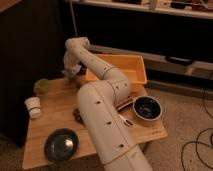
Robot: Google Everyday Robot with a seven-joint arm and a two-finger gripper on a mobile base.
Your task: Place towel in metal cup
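My gripper (71,71) is at the far end of the white arm (102,107), over the back edge of the wooden table (55,116). A pale crumpled shape that may be the towel (69,63) hangs at the gripper. A small dark cup-like thing (80,81), possibly the metal cup, stands just below and to the right of the gripper, mostly hidden by the arm. I cannot tell whether the pale shape touches it.
An orange tray (131,67) sits at the back right. A green object (41,86) and a white cup (33,107) stand at the left. A dark bowl (60,145) is at the front left, a blue-black bowl (147,108) at the right.
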